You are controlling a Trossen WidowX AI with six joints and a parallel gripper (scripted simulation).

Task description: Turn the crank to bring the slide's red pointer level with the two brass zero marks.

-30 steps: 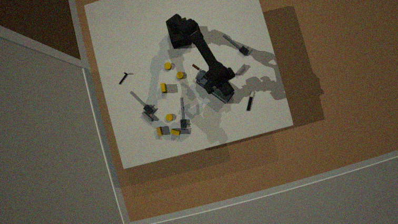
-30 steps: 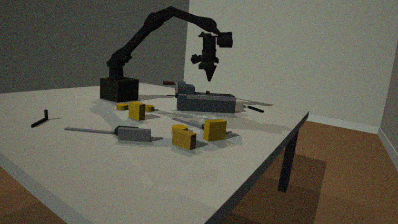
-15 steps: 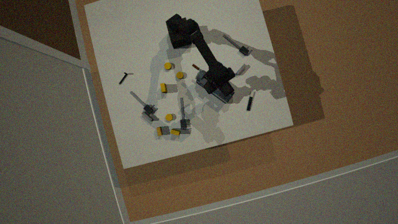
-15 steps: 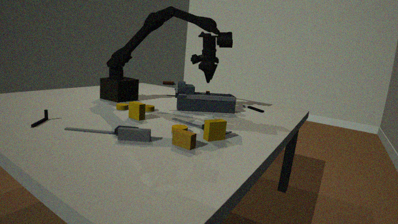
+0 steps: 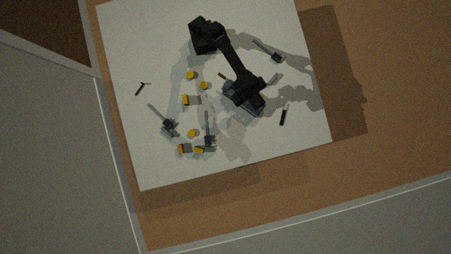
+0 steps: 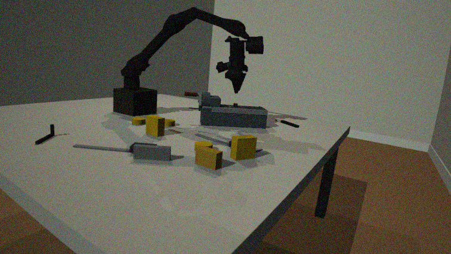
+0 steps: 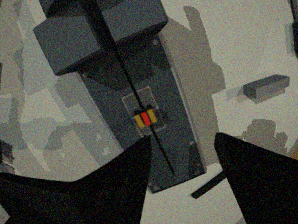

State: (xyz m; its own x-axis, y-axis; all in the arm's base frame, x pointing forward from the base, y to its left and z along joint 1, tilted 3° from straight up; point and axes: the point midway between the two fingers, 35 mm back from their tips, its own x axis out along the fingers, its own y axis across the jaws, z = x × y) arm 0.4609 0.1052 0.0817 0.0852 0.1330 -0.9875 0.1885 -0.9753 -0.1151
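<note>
Two dark fingers of the half-open, empty claw (image 7: 180,152) flank the slide's near end (crank unseen).

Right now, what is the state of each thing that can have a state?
Gripper: open, holding nothing, above the machine.
Red pointer: between the two brass marks, level with them.
Grey machine: flat on the table, untouched.
</note>
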